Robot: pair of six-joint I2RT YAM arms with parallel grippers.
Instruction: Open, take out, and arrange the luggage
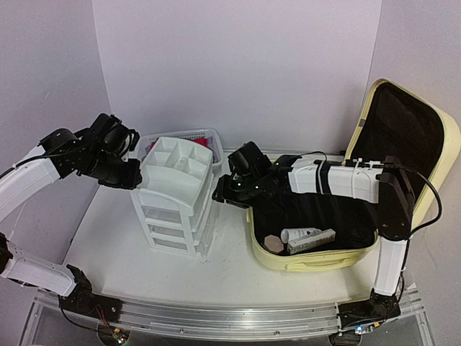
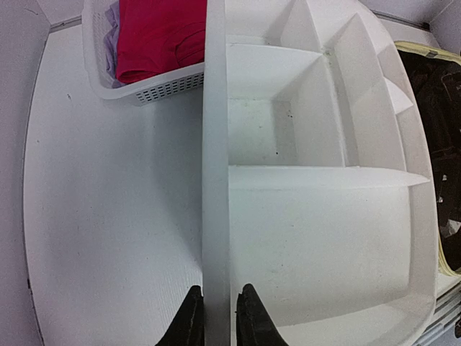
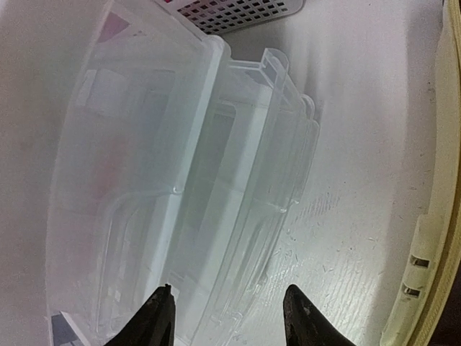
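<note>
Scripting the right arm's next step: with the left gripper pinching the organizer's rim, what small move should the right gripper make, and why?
Probably ease the right gripper forward and close on a drawer front. Its jaws stand open facing the clear drawers, while the left gripper, shut on the rim of the organizer, steadies the stack.

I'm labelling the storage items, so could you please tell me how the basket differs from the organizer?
The basket is low and mesh-walled, holding red cloth; the organizer is taller, solid-walled, its top compartments empty. The left end effector grips the organizer's rim, not the basket. Both are white plastic.
</note>
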